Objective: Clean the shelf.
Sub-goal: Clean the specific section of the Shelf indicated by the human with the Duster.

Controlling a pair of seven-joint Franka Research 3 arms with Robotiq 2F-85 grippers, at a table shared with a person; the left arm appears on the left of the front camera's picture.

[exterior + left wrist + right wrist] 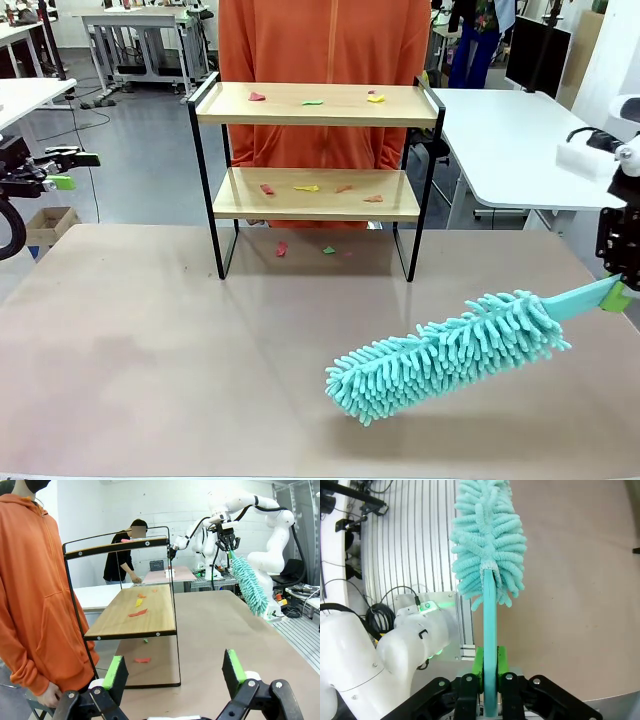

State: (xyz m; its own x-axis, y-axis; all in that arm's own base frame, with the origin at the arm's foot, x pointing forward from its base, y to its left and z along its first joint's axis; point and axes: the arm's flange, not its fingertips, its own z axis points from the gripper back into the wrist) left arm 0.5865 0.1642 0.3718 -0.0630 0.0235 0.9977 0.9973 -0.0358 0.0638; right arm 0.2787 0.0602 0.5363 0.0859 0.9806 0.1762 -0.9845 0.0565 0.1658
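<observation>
Base: Count, please.

Op: I see 1 shelf [320, 117] with 2 wooden boards in a black frame. It stands at the far middle of the tabletop [150, 350], just in front of 1 person in an orange hoodie [320, 40]. 1 teal duster [450, 355]. 2 tools.

Base: What's on the boards?

Op: Top board [290, 100]: 3 scraps [257, 97], red, green and yellow. Lower board [240, 200]: 4, that is red, yellow and 2 orange. 3 more, 2 red and 1 green, lie on the tabletop under the shelf, between its legs.

Base: Tools?

Op: My right tool [490, 660] is clamped on the duster's handle. The fluffy head slants over the near right tabletop, well apart from the shelf. My left tool [174, 655] has its fingers spread wide with nothing between them. It sits out at the left side, facing the shelf's open end.
</observation>
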